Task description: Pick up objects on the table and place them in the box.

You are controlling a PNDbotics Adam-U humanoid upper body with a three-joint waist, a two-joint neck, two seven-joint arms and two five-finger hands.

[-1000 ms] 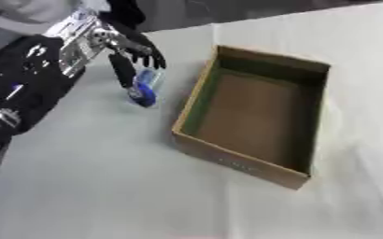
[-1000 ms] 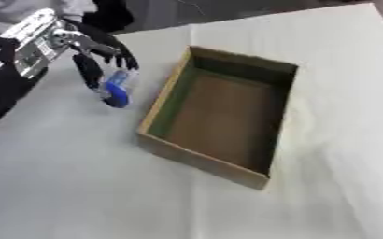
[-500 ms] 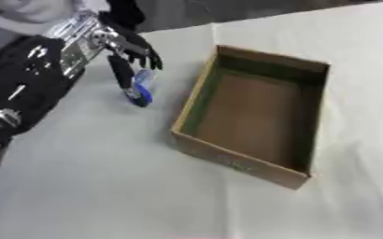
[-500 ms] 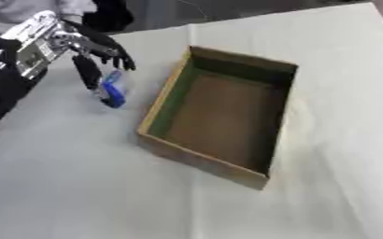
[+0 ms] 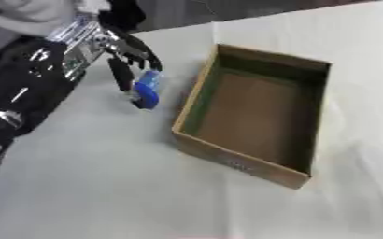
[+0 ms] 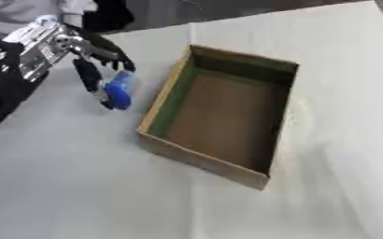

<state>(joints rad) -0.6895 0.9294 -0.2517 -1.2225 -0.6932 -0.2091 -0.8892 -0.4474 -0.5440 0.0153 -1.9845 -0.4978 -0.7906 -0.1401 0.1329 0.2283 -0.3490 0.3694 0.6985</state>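
Observation:
A small blue object (image 5: pixel 148 88) with a paler top sits just left of the open cardboard box (image 5: pixel 188 102), close to its left wall. My left hand (image 5: pixel 126 47) comes in from the upper left and is shut on the object: the thumb runs down its left side and the curled fingers hook over its top. Whether the object rests on the white table (image 5: pixel 80 186) or hangs just above it cannot be told. The brown floor of the box (image 6: pixel 227 116) shows nothing inside. My right hand shows in neither view.
The box lies askew across the middle of the white-covered table. My black left forearm (image 5: pixel 23 93) covers the table's left side. The table's far edge (image 5: pixel 187 25) runs along the top, with dark ground behind it.
My left hand has sunk slightly, and the blue object has hardly moved. The box has not moved.

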